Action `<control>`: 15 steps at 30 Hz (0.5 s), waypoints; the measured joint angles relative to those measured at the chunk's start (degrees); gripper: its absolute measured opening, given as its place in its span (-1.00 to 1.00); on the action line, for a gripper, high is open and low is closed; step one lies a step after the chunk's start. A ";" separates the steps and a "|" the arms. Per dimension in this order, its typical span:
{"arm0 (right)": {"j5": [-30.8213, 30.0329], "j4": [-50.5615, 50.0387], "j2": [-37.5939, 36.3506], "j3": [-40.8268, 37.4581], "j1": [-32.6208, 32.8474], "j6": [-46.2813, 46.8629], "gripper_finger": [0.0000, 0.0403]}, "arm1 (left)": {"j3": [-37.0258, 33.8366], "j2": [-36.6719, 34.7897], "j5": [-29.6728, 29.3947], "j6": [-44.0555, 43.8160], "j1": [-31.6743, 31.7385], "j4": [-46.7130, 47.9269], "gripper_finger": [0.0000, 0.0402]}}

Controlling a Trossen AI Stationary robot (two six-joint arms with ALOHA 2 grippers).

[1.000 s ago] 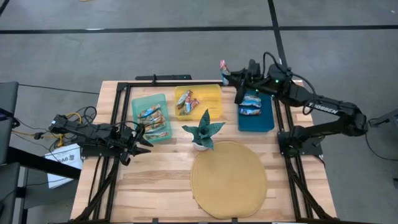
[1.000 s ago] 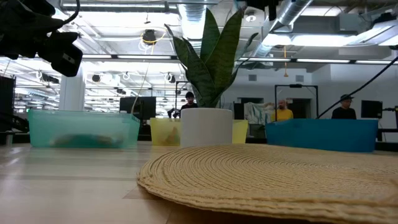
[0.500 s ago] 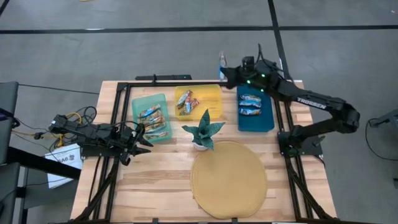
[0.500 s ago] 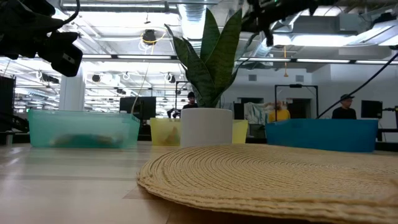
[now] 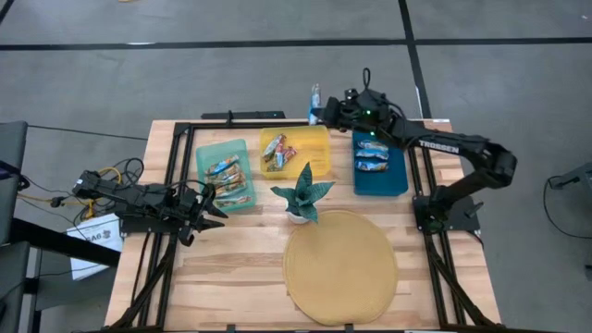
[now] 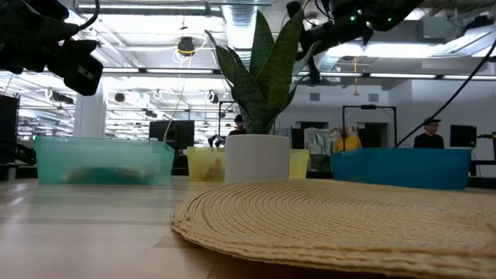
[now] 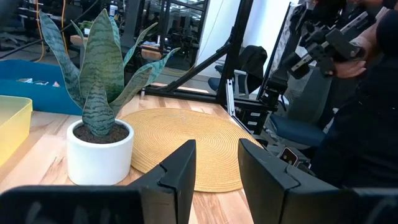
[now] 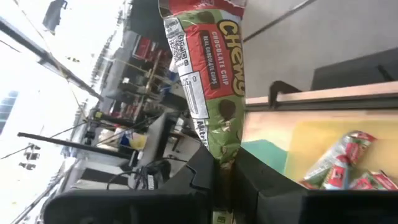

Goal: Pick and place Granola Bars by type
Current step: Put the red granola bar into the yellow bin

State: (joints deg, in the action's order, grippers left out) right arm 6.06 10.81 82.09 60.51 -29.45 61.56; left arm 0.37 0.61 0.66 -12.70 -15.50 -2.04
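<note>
Surface [image 5: 231, 268]: wooden slats, carrying three small trays in a row along the far side, a potted plant and a round woven mat.
Right gripper [image 5: 319, 113]: raised above the far edge of the surface, just past the yellow tray's far right corner; fingers pressed together on one granola bar.
Held bar [image 8: 208, 74]: pinched at one end, its green and red wrapper sticking out past the fingertips (the wrist camera reads "Chewy" and "chocolate chip" on it); from above it shows as a small pale sliver [image 5: 315, 96] at the gripper's tip.
Left gripper [image 5: 211, 205]: well above the left side of the surface, just beside the near left corner of the teal tray; fingers [image 7: 180, 171] stand partly apart with nothing between them.
Teal tray [image 5: 208, 153]: far left of the row, holding several multicoloured bars [image 5: 228, 178].
Yellow tray [image 5: 310, 139]: middle of the row, with a few red-and-silver bars [image 5: 277, 154] lying in its left half.
Blue tray [image 5: 381, 180]: right of the row, with three blue-wrapped bars [image 5: 373, 157] in its far half.
Plant [image 5: 302, 196]: green striped leaves in a white pot, between the yellow tray and the mat.
Mat [image 5: 339, 266]: tan, round, on the near half of the surface, nothing on it.
Background: people stand in the room beyond, seen in the low view.
</note>
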 joint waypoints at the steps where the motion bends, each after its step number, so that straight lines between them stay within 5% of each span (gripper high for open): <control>1: 0.04 0.78 0.43 0.00 0.04 -0.33 -0.89 | -0.01 0.00 0.01 0.00 0.00 0.00 -0.44; 15: 2.35 -8.97 6.73 0.02 -0.06 -0.03 -0.94 | -0.01 0.01 0.01 0.01 -0.01 0.00 -0.44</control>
State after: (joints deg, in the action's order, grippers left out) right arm 8.41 1.84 88.81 60.53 -29.51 61.53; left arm 0.36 0.62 0.66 -12.69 -15.51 -2.04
